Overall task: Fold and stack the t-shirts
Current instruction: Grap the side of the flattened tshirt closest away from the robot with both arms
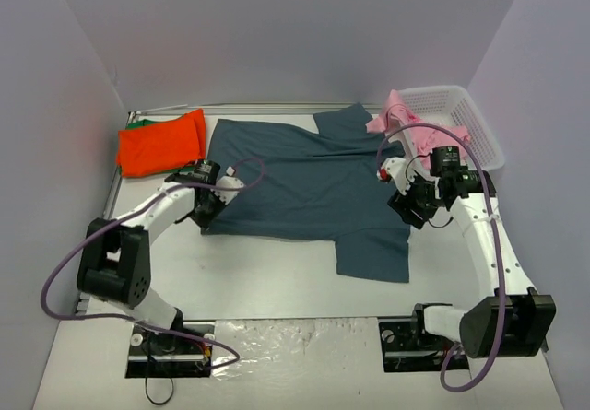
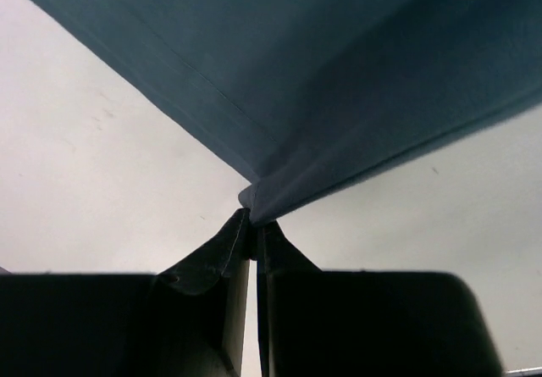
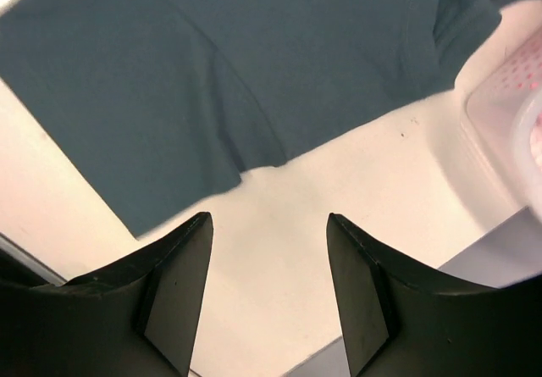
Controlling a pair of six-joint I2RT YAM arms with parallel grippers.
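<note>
Left gripper (image 2: pixel 252 224) clamped on slate-blue shirt (image 1: pixel 304 184) corner, toward left edge of table (image 1: pixel 277 286); right gripper (image 3: pixel 268 222) agape, empty. Best: pinch opposite side, lift level.

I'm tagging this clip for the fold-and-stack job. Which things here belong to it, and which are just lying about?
Job: blue shirt, its corner pinched by the left gripper; folded orange shirt; green shirt, just an edge showing by it; pink shirt, hanging over the basket.
Lying about: the basket.
</note>
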